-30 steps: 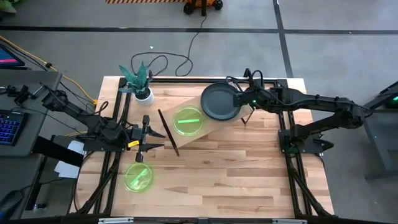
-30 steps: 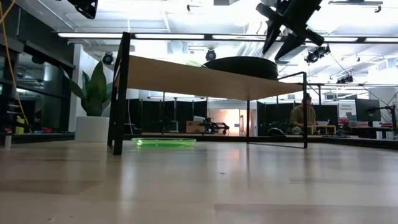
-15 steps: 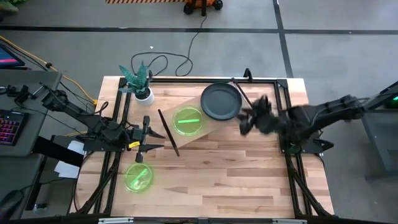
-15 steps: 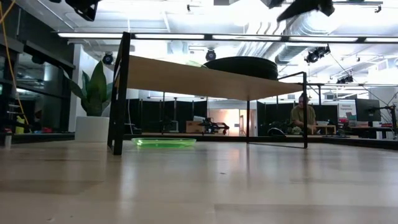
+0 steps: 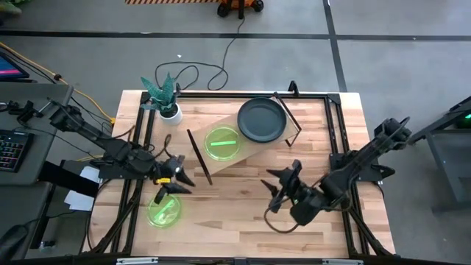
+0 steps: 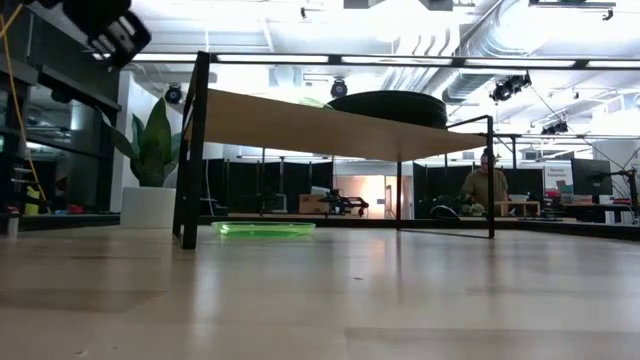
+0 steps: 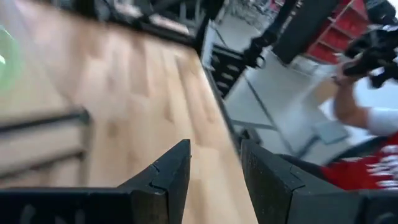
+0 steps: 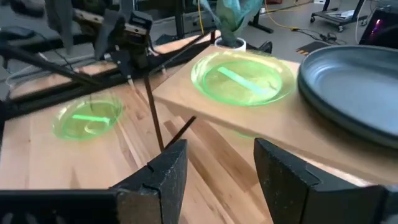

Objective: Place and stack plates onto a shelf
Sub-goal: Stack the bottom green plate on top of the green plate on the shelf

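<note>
Dark plate (image 5: 260, 120) and one green plate (image 5: 222, 143) sit on the shelf (image 5: 243, 158), upper centre. Second green plate (image 5: 163, 209) on the table lower left, left gripper (image 5: 176, 180) above it, open, empty. Right gripper (image 5: 283, 188) lower centre, open, idle. Approach low at the rim, pinch the edge, keep level.

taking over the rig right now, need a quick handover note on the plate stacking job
Left end effector: open, empty, above the table beside the green plate on the table.
Right end effector: open, empty, over the bare tabletop in front of the shelf.
Done: dark plate and a green plate on the shelf lie side by side there, not stacked.
Left: put the table's green plate on the shelf, then stack the plates.
</note>
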Motion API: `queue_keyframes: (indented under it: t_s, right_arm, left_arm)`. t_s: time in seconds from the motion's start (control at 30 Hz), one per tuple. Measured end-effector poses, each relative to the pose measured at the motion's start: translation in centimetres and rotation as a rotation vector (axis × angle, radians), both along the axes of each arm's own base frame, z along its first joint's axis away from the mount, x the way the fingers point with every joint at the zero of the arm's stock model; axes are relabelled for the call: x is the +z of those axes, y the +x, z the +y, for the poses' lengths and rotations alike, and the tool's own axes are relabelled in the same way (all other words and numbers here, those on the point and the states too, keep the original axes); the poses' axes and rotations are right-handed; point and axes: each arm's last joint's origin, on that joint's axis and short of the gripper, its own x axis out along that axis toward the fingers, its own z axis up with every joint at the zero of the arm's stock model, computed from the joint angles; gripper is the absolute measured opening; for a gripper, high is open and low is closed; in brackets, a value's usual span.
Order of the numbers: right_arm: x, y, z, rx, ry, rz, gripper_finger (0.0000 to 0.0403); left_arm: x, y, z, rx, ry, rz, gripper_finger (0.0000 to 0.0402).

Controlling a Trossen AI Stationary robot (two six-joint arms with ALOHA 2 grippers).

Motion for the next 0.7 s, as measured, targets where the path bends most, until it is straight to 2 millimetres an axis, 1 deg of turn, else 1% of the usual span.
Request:
queue_keyframes:
  t_s: [0.1,0.17,0.27,0.33,0.4,0.53,0.6,0.7]
  right_arm:
    - [-1.1,0.7,0.3,-0.008,-0.01,0.017,0.017]
    - [-1.4,0.9,0.3,-0.013,-0.015,0.023,0.017]
    - [-1.3,1.1,0.0,-0.024,-0.012,0.019,0.017]
    - [-1.1,1.1,-0.1,-0.027,-0.005,0.01,0.017]
    - [-0.9,1.2,-0.1,-0.035,-0.003,-0.009,0.017]
    - [-0.9,1.2,-0.2,-0.036,0.001,-0.009,0.017]
    - [-0.9,1.2,-0.2,-0.035,0.005,-0.011,0.017]
    - [-0.9,1.3,-0.2,-0.035,0.008,-0.014,0.017]
  left_arm:
    - [-0.6,0.2,-1.3,-0.032,-0.1,0.074,0.0131]
    - [-0.7,0.4,-2.6,-0.066,-0.124,0.121,0.0131]
    - [-0.8,0.5,-5.0,-0.092,-0.1,0.228,0.0131]
    - [-1.0,0.6,-6.8,-0.078,-0.034,0.341,0.0131]
    - [-1.5,0.4,-8.3,-0.018,0.063,0.496,0.0131]
    - [-3.1,0.5,-10.7,0.202,0.216,0.762,0.0131]
    - [-4.1,0.9,-11.9,0.287,0.246,0.848,0.0131]
    - [-5.8,1.8,-13.6,0.34,0.271,0.92,0.0131]
